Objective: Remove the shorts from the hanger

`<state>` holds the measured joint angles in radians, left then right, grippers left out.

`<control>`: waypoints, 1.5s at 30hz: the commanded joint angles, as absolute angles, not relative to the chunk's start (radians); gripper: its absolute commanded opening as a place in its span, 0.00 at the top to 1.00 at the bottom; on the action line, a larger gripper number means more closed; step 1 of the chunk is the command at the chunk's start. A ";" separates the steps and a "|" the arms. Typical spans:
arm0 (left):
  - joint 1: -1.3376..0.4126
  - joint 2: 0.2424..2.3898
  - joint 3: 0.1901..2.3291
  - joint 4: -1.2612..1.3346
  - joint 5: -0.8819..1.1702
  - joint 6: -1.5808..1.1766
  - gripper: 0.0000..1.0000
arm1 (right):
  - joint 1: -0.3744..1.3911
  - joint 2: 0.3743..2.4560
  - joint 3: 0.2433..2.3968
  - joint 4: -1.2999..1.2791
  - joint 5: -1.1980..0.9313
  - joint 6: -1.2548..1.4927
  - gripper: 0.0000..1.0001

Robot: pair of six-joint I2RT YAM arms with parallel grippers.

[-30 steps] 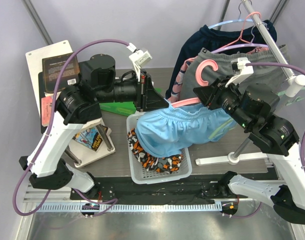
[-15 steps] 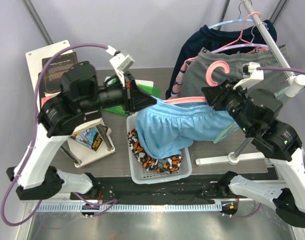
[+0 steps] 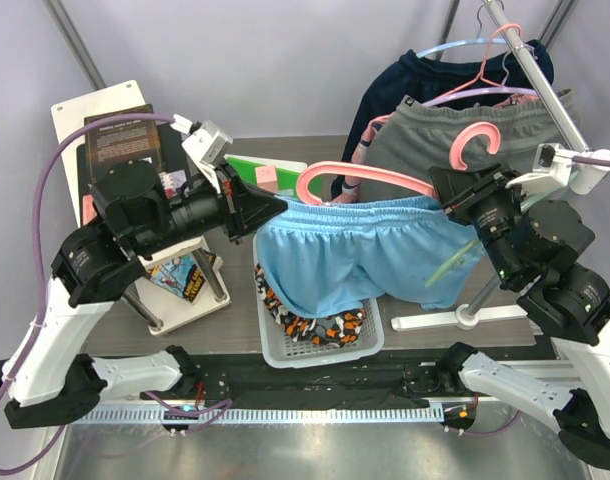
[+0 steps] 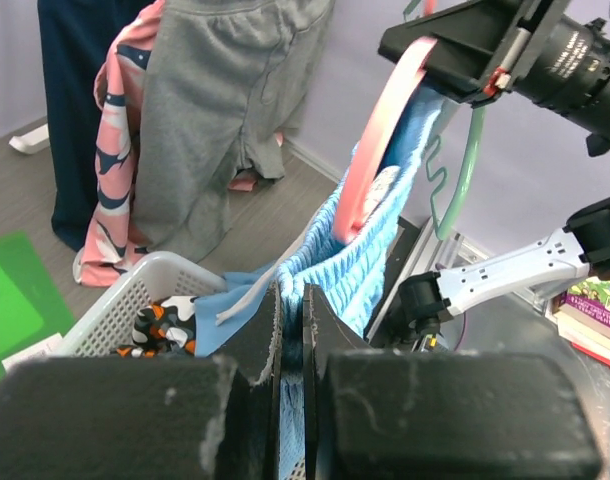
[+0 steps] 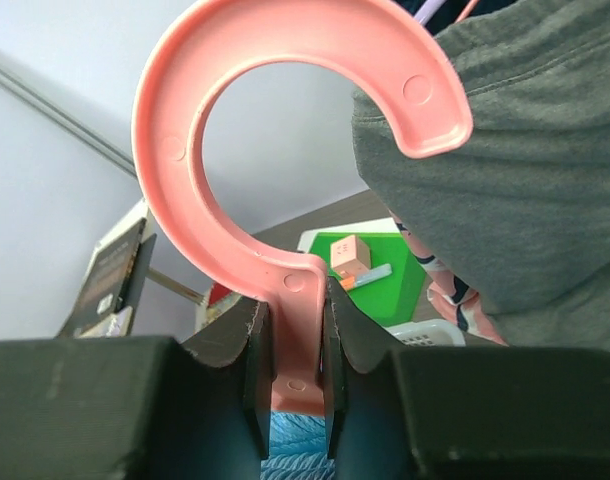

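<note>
Top external view: the left gripper [image 3: 278, 207] pinches the waistband of the light blue shorts [image 3: 355, 260]. The right gripper [image 3: 447, 195] clamps the pink hanger [image 5: 165, 150], apparently threaded through them. The camouflage shorts [image 3: 305, 320] lie in the white basket [image 3: 320, 357] below.

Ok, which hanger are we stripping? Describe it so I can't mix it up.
Look above the white basket, in front of the clothes rail. The hanger there is thick pink plastic, gripped at its neck by the right gripper, blue shorts draped on it. The rail's hangers are thin.
</note>
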<state>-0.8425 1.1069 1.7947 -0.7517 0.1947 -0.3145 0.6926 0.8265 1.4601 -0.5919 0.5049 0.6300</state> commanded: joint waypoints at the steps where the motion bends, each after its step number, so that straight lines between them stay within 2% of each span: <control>1: -0.838 1.055 1.741 -0.609 0.150 -0.350 1.00 | 0.686 0.790 1.459 -0.476 0.594 0.739 0.99; 4: -0.838 1.063 1.694 -0.534 0.182 -0.400 1.00 | 0.684 0.816 1.476 -0.446 0.523 0.773 0.99; 11: -0.838 1.144 1.661 -0.399 0.294 -0.497 1.00 | 0.684 0.876 1.456 -0.255 0.205 0.825 0.99; 16: -0.838 1.178 1.631 -0.324 0.348 -0.571 1.00 | 0.686 0.897 1.471 -0.124 0.104 0.836 0.99; 22: -0.838 1.201 1.759 -0.419 0.310 -0.474 1.00 | 0.684 0.862 1.520 -0.170 0.191 0.786 0.99; 28: -0.838 1.189 1.894 -0.377 0.198 -0.333 1.00 | 0.686 0.828 1.554 -0.241 0.270 0.724 0.99; 33: -0.838 1.264 2.123 -0.475 0.161 -0.217 1.00 | 0.684 0.815 1.557 -0.268 0.290 0.715 0.99; 40: -0.838 1.312 2.311 -0.486 0.140 -0.179 1.00 | 0.686 0.808 1.559 -0.285 0.308 0.703 0.99; 45: -0.838 1.310 2.329 -0.423 0.155 -0.216 1.00 | 0.686 0.822 1.563 -0.293 0.304 0.700 0.99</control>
<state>-0.8421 1.3098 2.2887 -0.5266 0.1642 -0.2199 0.6861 0.8013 1.5406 -0.3168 0.2882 0.7158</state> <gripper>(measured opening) 0.035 0.246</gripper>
